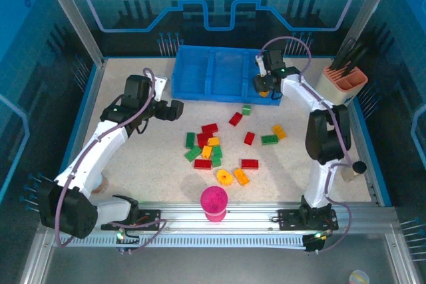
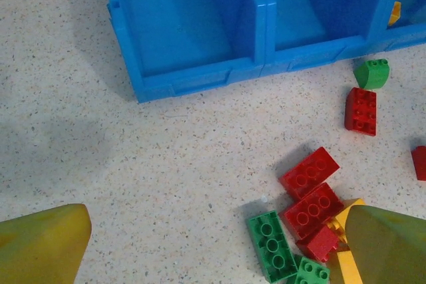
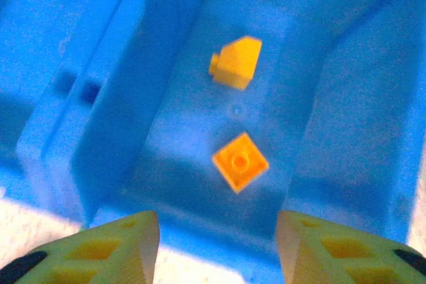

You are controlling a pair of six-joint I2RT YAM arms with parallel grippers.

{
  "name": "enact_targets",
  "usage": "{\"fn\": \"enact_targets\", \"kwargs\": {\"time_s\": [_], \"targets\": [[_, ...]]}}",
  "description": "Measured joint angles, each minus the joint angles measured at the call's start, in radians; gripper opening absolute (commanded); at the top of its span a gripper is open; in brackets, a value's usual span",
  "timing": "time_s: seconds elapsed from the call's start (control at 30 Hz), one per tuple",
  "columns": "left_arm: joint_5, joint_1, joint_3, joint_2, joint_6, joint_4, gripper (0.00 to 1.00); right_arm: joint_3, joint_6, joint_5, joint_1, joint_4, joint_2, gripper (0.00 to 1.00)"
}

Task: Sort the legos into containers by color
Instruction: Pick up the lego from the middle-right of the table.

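The containers are three compartments of one blue tray (image 1: 213, 96) at the back of the table. My right gripper (image 1: 264, 88) hangs open over the right-hand compartment (image 3: 346, 118), its jaws (image 3: 216, 244) apart with nothing between them. Two orange legos lie on that compartment's floor, a square one (image 3: 239, 161) and a sloped one (image 3: 236, 63). The other legos (image 1: 210, 147), red, green and yellow, lie scattered mid-table. My left gripper (image 1: 178, 110) is open above bare table (image 2: 216, 244), left of two red bricks (image 2: 309, 172) and a green brick (image 2: 271, 245).
A magenta cup (image 1: 214, 203) stands at the near edge by the rail. A beige-and-pink utensil holder (image 1: 345, 81) stands at the back right. A green brick (image 2: 371, 73) and a red brick (image 2: 361, 110) lie just in front of the tray (image 2: 200, 81).
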Motion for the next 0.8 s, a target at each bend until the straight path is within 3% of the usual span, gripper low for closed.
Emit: {"fn": "enact_targets", "kwargs": {"time_s": [0.33,0.8], "targets": [[0.026,0.000,0.000,-0.023,0.000,0.000,0.99,-0.335,0.097,-0.021,-0.026,-0.098,-0.272,0.60],[0.046,0.000,-0.029,-0.044,-0.001,0.000,0.99,-0.391,0.117,-0.074,-0.066,-0.132,-0.157,0.66]]}}
